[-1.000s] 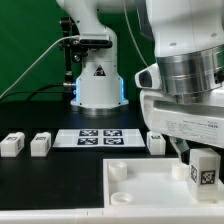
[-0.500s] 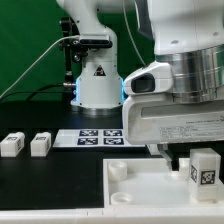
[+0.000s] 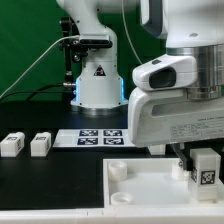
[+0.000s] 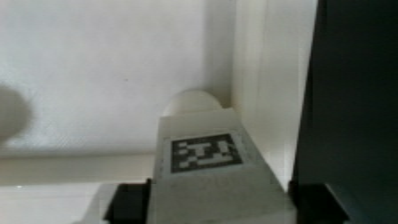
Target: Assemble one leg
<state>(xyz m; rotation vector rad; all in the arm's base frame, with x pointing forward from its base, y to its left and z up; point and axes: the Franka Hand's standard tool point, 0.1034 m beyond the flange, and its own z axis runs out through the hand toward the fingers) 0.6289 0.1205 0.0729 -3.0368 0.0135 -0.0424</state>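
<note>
My gripper [image 3: 203,158] is closing on a leg [image 3: 204,170], a small white block with a black-and-white tag on its face. The leg stands upright at the far right part of the large white panel [image 3: 140,195], near a round corner socket. In the wrist view the leg [image 4: 210,150] stands between my two dark fingers [image 4: 128,205] over the white panel [image 4: 89,60]. Two more legs [image 3: 12,144] [image 3: 40,144] lie on the black table at the exterior view's left.
The marker board [image 3: 97,137] lies flat behind the panel. The robot base [image 3: 97,75] stands behind it. A raised socket [image 3: 118,171] sits at the panel's near left corner. The arm's large body hides the table at the exterior view's right.
The arm has turned at the wrist, and its body now covers more of the exterior view's right. The block seen beside the marker board 1.0 s ago is now partly hidden. The leg between my fingers has stayed almost in place.
</note>
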